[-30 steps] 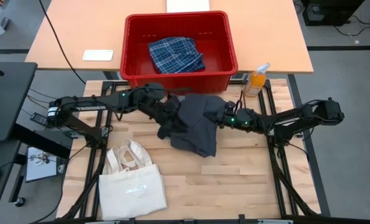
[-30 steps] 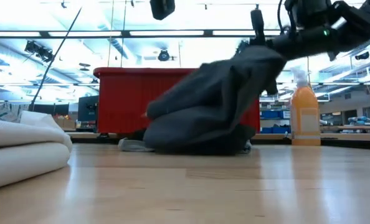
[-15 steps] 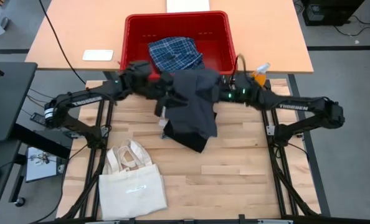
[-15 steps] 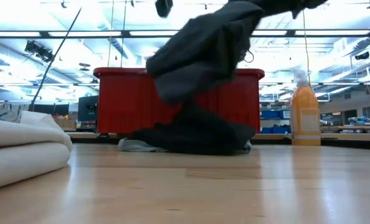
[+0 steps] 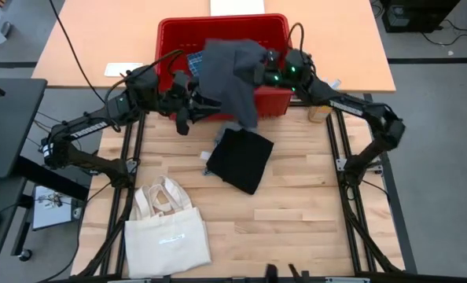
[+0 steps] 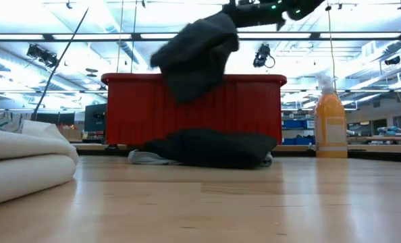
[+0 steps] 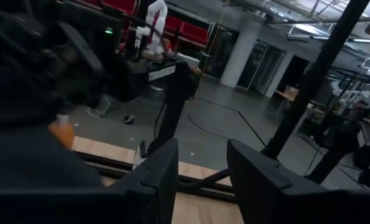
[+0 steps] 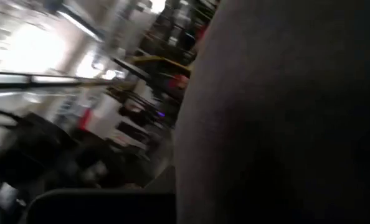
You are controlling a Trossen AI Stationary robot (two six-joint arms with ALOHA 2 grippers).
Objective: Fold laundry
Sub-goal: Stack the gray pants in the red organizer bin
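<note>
A charcoal garment (image 5: pixel 229 79) hangs in the air over the front wall of the red bin (image 5: pixel 277 98), with my right gripper (image 5: pixel 260 69) shut on it. In the low view this charcoal garment (image 6: pixel 194 57) droops well above the table. A black folded garment (image 5: pixel 240 161) lies flat on the table, and a light grey piece (image 5: pixel 205 167) peeks out at its left edge. A blue-and-white plaid piece (image 5: pixel 193 60) lies in the bin. My left gripper (image 5: pixel 188 106) is open beside the hanging garment's left side, with nothing between its fingers (image 7: pixel 163 174). My right gripper holds the charcoal garment by a bunched part at its top right (image 6: pixel 222 20), coming at it level from the table's right. The cloth fills the right half of the right wrist view and hides one of the fingers. The garment hangs slack below the hold, clear of the table and the black garment.
A cream tote bag (image 5: pixel 167 232) lies near the table's front left. An orange bottle (image 6: pixel 330 125) stands at the far right beside the bin. Bare wood stretches along the table's front right.
My right gripper has risen and swung toward the far edge, carrying the charcoal garment up off the black garment until it hangs clear by the bin. My left gripper has also gone up and toward the far left. The black garment stays on the table.
</note>
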